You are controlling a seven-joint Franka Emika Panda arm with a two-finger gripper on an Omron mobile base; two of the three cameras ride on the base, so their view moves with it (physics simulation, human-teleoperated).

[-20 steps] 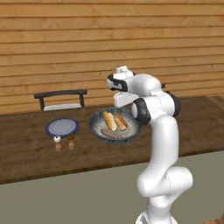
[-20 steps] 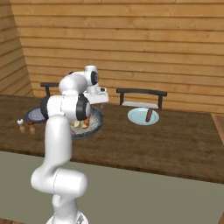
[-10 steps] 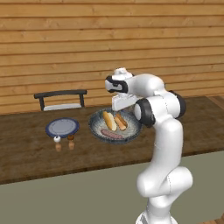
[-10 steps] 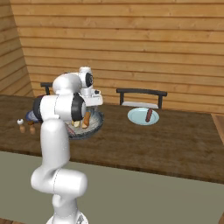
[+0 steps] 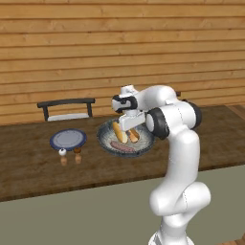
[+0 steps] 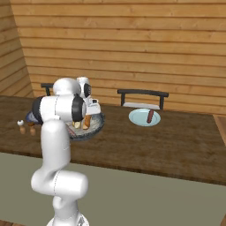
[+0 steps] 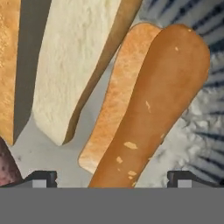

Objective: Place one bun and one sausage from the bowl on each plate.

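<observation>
Bowl, left base view: bowl (image 5: 106, 141) is sitting mid-table, and we are seeing two buns (image 5: 119, 133) and one sausage (image 5: 122, 147) lying inside it.
Near plate, left base view: small plate (image 5: 68, 139) is lying bare to the left of the bowl, with two small shakers (image 5: 70, 156) in front of it.
Gripper, left base view: gripper (image 5: 130, 125) is hanging low over the buns, touching nothing that we can make out.
Far plate, right base view: second plate (image 6: 144, 117) is sitting well apart from the bowl (image 6: 95, 130), carrying a sausage (image 6: 150, 116) and no bun.
Arm, right base view: arm is blocking most of the bowl's contents for us.
Jaws, hand view: jaws are standing fully spread, one tip (image 7: 41, 178) at each lower corner, gripping nothing.
Target, hand view: browner bun (image 7: 153, 109) is running up between the tips; paler bun (image 7: 74, 65) is lying beside it.
Step in hand: we are judging this as the approach to picking a bun.
Next move: we are expecting a straight descent until the tips straddle the brown bun, then a close across its width.
</observation>
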